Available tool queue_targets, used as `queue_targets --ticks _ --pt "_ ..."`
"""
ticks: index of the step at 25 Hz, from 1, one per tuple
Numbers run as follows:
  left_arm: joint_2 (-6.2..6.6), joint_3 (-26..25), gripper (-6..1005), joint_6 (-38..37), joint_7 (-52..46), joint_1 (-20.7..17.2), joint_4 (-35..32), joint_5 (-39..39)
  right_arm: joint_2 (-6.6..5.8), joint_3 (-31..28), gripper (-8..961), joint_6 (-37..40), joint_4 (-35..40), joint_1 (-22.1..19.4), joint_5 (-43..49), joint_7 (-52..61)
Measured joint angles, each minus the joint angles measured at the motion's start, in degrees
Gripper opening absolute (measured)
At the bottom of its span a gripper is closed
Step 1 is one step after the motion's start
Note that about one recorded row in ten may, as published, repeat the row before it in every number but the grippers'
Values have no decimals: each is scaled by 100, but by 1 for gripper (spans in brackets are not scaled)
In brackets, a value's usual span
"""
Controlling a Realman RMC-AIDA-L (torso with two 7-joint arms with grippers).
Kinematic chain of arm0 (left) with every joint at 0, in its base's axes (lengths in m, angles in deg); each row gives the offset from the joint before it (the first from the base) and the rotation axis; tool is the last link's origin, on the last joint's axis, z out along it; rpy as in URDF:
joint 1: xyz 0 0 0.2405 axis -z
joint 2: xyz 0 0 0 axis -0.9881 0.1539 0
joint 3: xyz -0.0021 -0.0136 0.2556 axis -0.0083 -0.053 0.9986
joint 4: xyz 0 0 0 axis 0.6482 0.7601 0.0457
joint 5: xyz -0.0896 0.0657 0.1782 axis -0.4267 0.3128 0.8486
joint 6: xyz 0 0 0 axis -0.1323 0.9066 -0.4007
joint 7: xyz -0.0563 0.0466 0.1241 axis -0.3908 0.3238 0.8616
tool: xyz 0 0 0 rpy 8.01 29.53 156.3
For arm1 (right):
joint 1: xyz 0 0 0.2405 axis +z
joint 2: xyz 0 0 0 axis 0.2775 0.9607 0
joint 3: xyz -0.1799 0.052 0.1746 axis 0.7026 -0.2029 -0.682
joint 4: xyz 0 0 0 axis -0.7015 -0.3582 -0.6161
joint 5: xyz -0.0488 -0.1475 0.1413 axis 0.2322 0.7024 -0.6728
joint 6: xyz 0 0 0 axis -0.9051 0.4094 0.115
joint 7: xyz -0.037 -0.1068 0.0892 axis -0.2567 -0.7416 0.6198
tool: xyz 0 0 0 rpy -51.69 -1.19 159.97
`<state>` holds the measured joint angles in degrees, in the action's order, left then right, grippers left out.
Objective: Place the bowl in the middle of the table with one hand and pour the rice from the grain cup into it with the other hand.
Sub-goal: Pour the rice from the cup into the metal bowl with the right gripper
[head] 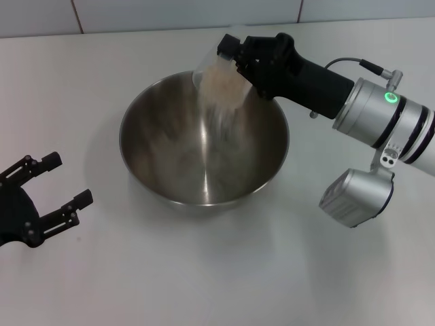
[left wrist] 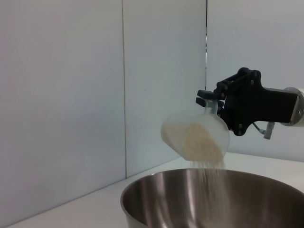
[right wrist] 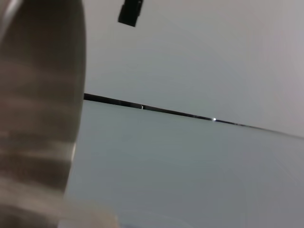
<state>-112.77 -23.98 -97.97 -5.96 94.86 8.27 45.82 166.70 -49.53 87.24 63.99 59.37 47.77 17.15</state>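
Note:
The steel bowl [head: 204,146] stands on the white table [head: 136,272] near its middle. My right gripper [head: 234,58] is shut on the clear grain cup [head: 217,78], tipped over the bowl's far rim. Rice [head: 216,109] streams from the cup into the bowl. In the left wrist view the tilted cup [left wrist: 194,137] pours rice [left wrist: 211,185] into the bowl [left wrist: 209,199], held by the right gripper [left wrist: 213,104]. My left gripper [head: 58,187] is open and empty, to the left of the bowl above the table. The right wrist view shows the bowl close up.
A pale wall [head: 204,13] runs along the table's far edge. My right arm [head: 380,115] reaches in from the right above the table.

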Motion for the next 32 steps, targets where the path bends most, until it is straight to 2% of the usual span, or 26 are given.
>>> queue_targets --ticks 10,32 --pt "1 2 813 -22 -3 -1 -3 41 0 -16 27 -6 -252 -40 7 -1184" --pt "69 80 813 -142 -1 -66 -4 126 0 -3 46 159 -425 -91 28 -2520"
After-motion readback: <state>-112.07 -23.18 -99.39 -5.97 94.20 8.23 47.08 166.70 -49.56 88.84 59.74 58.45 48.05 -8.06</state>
